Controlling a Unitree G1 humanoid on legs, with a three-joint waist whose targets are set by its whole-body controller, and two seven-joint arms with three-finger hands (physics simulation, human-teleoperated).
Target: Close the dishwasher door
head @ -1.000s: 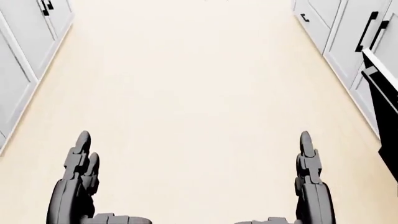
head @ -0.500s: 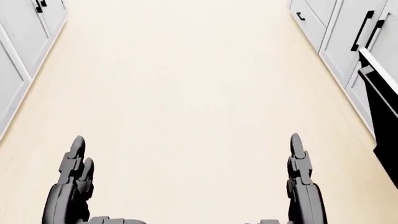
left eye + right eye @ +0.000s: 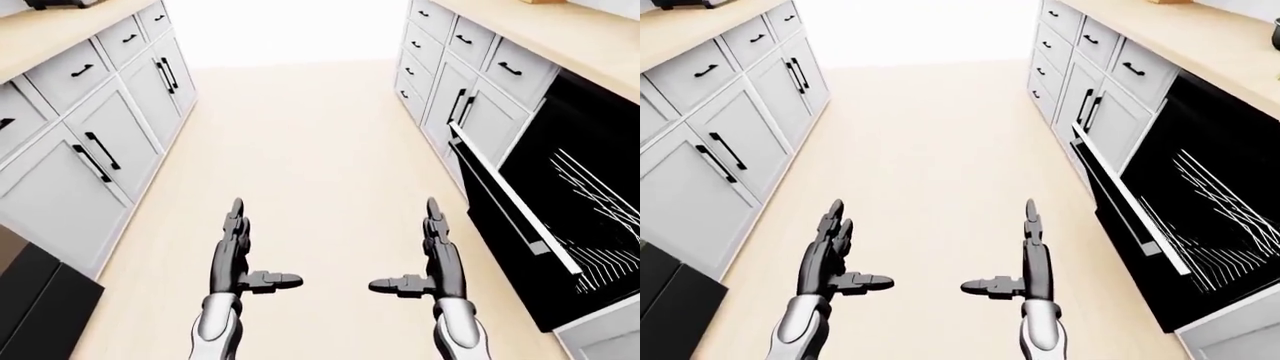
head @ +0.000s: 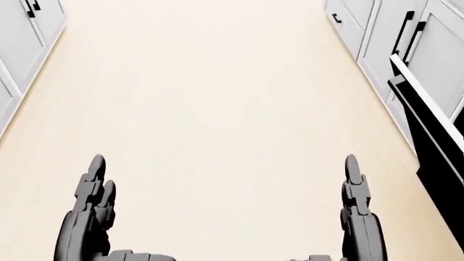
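Since a second ago the camera has shifted, bringing the half-lowered black dishwasher door with its pale top edge (image 3: 505,191) further in from the right of the head view. It juts from the grey right-hand cabinets (image 3: 470,97), long edge running up the aisle, inner face tilted up-right. Best turn right and push its outer face upward; right hand (image 3: 440,259) and left hand (image 3: 235,259) are both spread, empty.

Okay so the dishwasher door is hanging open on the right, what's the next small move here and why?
Probably turn right and carry the right hand toward the dishwasher door. The door hangs partly open into the aisle at the view's right, its rack showing, while both open hands, the left hand too, hover over bare floor, touching nothing.
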